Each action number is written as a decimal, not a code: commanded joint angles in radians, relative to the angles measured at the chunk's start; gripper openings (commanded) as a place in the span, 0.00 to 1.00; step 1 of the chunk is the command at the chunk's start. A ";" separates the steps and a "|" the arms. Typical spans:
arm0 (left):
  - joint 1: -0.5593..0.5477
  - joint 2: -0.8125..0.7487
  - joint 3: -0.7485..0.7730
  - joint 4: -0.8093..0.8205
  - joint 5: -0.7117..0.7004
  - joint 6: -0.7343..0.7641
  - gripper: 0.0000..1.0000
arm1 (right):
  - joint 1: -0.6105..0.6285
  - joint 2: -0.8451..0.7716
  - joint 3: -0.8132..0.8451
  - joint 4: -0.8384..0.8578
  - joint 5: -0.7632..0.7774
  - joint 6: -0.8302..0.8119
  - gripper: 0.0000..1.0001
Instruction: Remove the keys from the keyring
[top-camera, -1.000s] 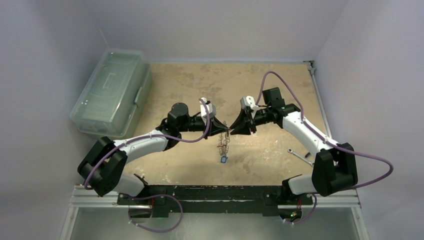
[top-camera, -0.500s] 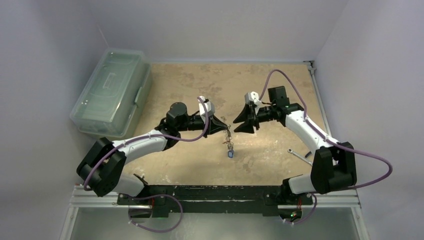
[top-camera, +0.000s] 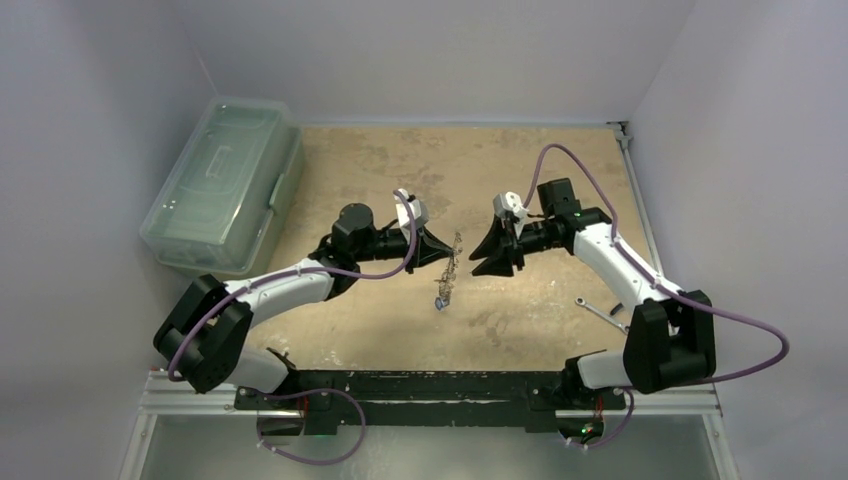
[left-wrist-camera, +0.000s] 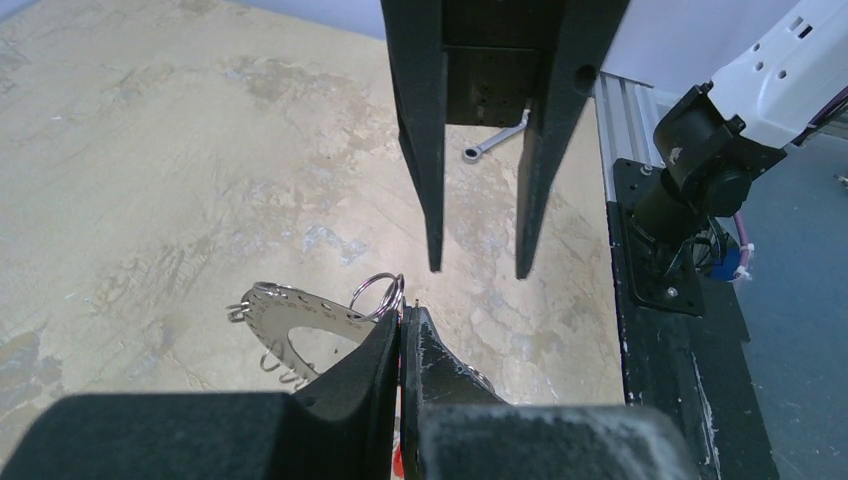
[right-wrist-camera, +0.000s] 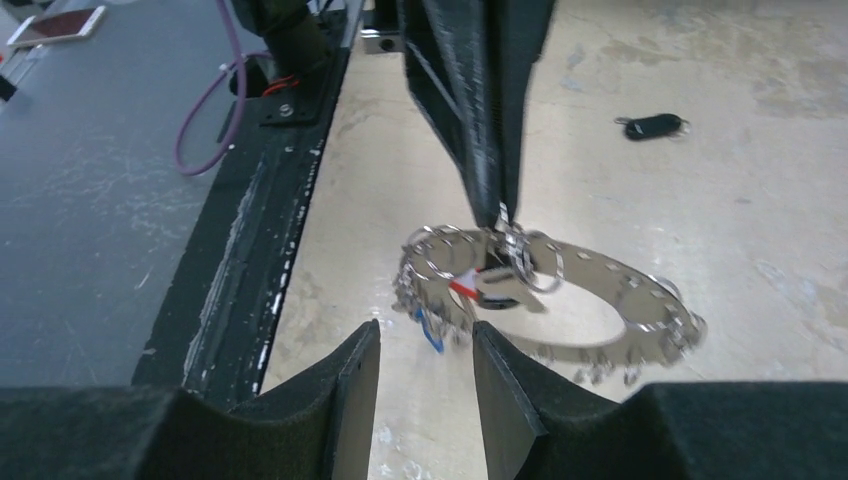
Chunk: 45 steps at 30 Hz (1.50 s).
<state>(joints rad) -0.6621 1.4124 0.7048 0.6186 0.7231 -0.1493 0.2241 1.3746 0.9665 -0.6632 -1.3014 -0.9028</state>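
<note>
Over the tan table (top-camera: 560, 170) the left gripper (left-wrist-camera: 404, 322) pinches the keyring (right-wrist-camera: 610, 268) by its edge, keys (right-wrist-camera: 432, 295) dangling; the right gripper (right-wrist-camera: 420, 345) gapes just beside it, touching nothing — a tug there could twist the ring free

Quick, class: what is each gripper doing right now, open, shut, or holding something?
Left gripper: closed, holding the keyring.
Right gripper: open, holding nothing.

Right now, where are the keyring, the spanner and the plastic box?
keyring (right-wrist-camera: 615, 280): right wrist view, on its flat far band.
spanner (top-camera: 601, 312): top external view, mid-shaft.
plastic box (top-camera: 222, 180): top external view, on its lid.
</note>
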 joint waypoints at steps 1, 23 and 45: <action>0.004 0.006 0.049 0.054 0.001 -0.031 0.00 | 0.069 0.009 0.038 -0.005 -0.045 -0.029 0.42; 0.004 -0.001 0.045 0.083 0.028 -0.057 0.00 | 0.121 0.063 0.008 0.358 -0.021 0.235 0.38; 0.012 -0.032 0.119 -0.404 0.120 0.490 0.18 | 0.129 0.045 0.119 0.120 0.195 0.099 0.00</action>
<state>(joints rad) -0.6571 1.4189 0.7334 0.5007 0.7792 -0.0093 0.3546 1.4380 1.0000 -0.4355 -1.1927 -0.7555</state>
